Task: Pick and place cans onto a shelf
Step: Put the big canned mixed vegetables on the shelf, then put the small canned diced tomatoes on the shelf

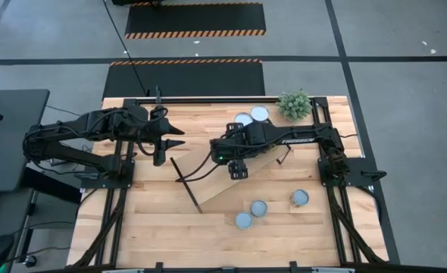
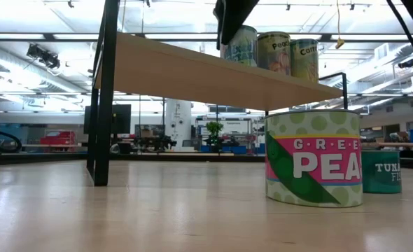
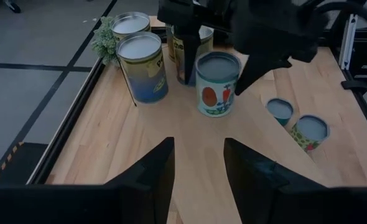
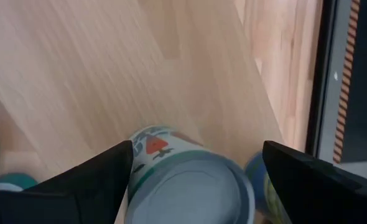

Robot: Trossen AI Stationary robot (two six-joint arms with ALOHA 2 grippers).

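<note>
The shelf (image 1: pixel 265 168) is a light-wood panel on black rails, raised above the tabletop. Five cans (image 2: pixel 273 52) stand on it, among them a blue can (image 3: pixel 141 67) and a vegetable-label can (image 3: pixel 218 84) with a grey top. My right gripper (image 3: pixel 219 59) is open above that can, one finger on either side of it, which also shows in the right wrist view (image 4: pixel 193 180). My left gripper (image 3: pixel 199 180) is partly shut and empty at the shelf's left end (image 1: pixel 170 144). More cans (image 1: pixel 258 208) stand on the tabletop, near side.
A green peas can (image 2: pixel 311 157) and a tuna can (image 2: pixel 381 171) stand on the tabletop near the shelf's right leg. A small green plant (image 1: pixel 295 104) stands at the far right corner. Black frame rails (image 1: pixel 208 98) run along the table's far edge.
</note>
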